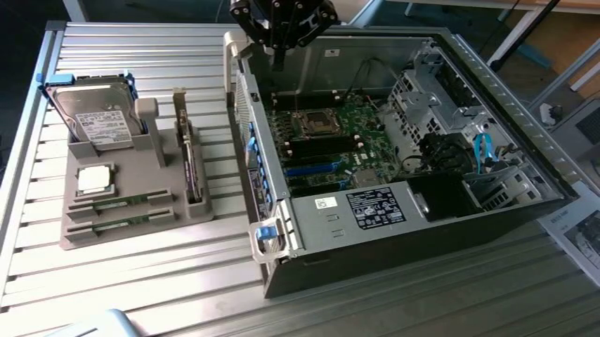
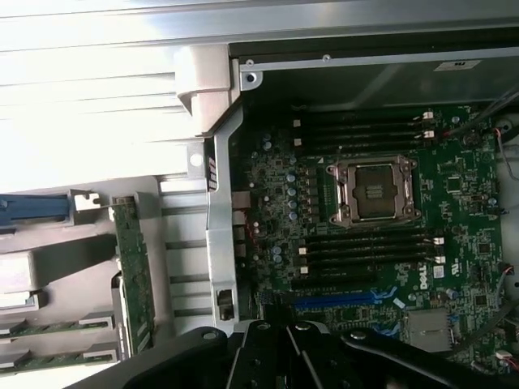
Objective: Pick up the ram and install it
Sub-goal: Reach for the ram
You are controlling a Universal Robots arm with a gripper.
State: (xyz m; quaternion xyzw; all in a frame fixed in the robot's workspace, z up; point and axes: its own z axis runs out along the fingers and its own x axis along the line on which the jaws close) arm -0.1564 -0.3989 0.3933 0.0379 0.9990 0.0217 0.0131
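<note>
Two green ram sticks [image 1: 122, 204] lie side by side in the slots of a grey holder [image 1: 140, 165] on the exterior view's left; the wrist view catches them too [image 2: 57, 328]. My gripper [image 1: 278, 64] hangs high over the back corner of the open computer case [image 1: 375, 232], well away from the ram. Its dark fingers are pressed together with nothing between them. In the wrist view the gripper [image 2: 280, 348] looks down on the motherboard [image 2: 454, 186], where black memory slots [image 2: 365, 130] run on both sides of the processor socket [image 2: 373, 190].
The holder also carries a hard drive [image 1: 98, 119], a square silver processor chip [image 1: 94, 179] and an upright dark expansion card [image 1: 192, 165]. The case's raised metal wall [image 1: 249, 126] stands between the holder and the motherboard. Cables and drive cages [image 1: 468, 154] crowd the case's far side.
</note>
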